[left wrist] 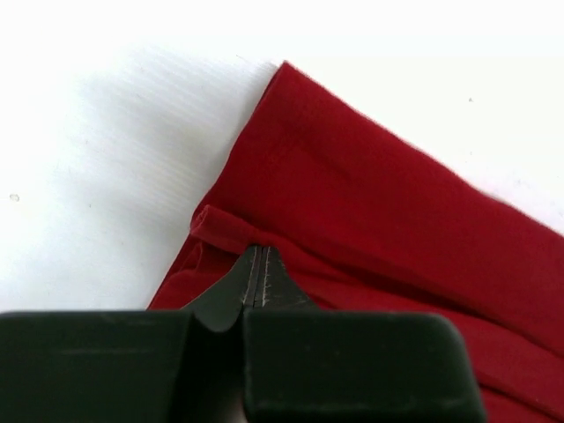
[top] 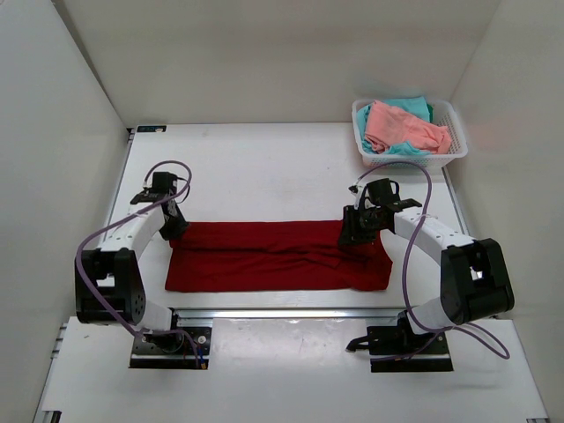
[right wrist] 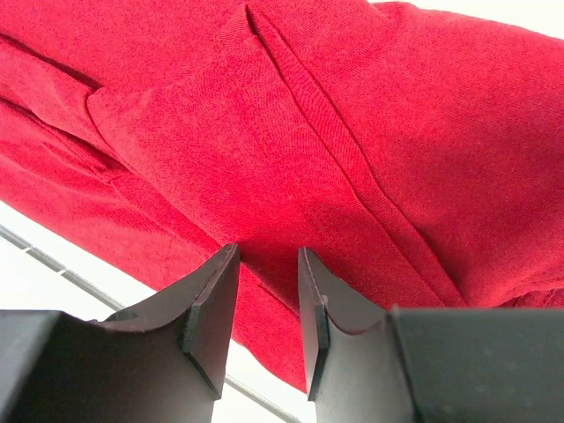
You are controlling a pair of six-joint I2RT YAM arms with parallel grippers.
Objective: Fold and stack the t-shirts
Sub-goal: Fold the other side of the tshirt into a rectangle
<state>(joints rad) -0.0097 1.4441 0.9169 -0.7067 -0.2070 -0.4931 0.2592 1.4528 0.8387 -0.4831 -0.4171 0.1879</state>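
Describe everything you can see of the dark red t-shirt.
The dark red t-shirt is soft knit cloth, folded into a long band lying flat on the white table, with seams and creases showing. The left end effector is shut, near its far left corner; the right end effector, open, is over its far right part.
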